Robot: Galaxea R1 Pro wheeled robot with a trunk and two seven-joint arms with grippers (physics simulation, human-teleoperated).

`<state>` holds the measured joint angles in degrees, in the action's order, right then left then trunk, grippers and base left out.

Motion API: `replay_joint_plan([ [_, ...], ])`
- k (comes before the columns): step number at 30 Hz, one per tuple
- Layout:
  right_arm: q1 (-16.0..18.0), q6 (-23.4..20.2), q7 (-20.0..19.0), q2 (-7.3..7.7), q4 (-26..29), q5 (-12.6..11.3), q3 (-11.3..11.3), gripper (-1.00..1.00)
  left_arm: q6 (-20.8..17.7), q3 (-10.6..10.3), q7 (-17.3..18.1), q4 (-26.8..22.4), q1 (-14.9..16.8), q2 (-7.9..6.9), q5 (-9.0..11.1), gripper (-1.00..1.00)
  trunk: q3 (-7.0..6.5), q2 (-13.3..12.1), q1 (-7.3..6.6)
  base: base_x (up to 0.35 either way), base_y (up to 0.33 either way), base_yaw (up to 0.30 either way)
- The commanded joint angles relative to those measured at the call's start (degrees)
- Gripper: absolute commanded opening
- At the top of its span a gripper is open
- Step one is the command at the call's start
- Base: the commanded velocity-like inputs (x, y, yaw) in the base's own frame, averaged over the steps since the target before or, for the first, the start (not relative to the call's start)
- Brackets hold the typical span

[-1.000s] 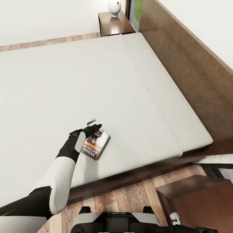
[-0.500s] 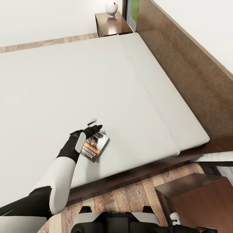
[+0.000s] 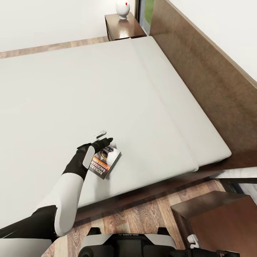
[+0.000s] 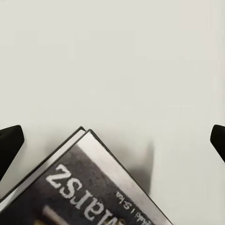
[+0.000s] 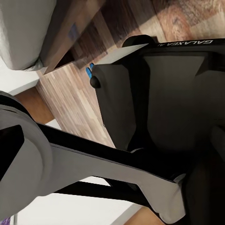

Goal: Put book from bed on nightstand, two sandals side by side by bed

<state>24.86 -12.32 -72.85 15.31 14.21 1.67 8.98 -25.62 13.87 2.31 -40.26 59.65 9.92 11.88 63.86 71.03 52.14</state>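
While over the book [image 3: 105,160] | left end effector [image 3: 101,137] spread wide | bed [image 3: 71,92]

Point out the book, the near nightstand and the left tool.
book [image 3: 107,162]: head view, on its cover.
near nightstand [image 3: 214,203]: head view, on its glossy top.
left tool [image 3: 103,137]: head view, between the fingertips, above the book.

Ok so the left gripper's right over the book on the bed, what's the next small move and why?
Probably lower the left gripper a little and shut it on the book. The book lies flat on the bed, and the wrist view shows the fingers spread wide with its corner between them, not yet gripped. It has to be held before it can go to a nightstand.
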Motion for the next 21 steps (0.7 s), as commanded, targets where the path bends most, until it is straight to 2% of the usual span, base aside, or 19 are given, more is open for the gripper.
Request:
replay_joint_plan([
  [1, 0.01, -0.6, -0.26, -0.02, 0.03, 0.18, 0.33, 1.0, -0.39, 0.37, 0.24, -0.07, 0.03, 0.08, 0.19, 1.0, 0.03, 0.02, 0.0, 0.0, 0.0, 0.0],
  [7, 0.01, -0.6, -0.28, -0.02, 0.04, 0.18, 0.33, 1.0, -0.4, 0.29, 0.24, -0.08, 0.03, 0.08, 0.17, 1.0, -0.87, -1.98, -1.1, 0.0, 0.0, 0.0],
  [21, 0.01, -0.6, -0.28, -0.02, 0.05, 0.19, 0.33, 1.0, -0.39, 0.33, 0.21, -0.15, 0.03, 0.08, 0.16, 1.0, -0.87, -1.98, -1.1, 0.0, 0.0, 0.0],
])
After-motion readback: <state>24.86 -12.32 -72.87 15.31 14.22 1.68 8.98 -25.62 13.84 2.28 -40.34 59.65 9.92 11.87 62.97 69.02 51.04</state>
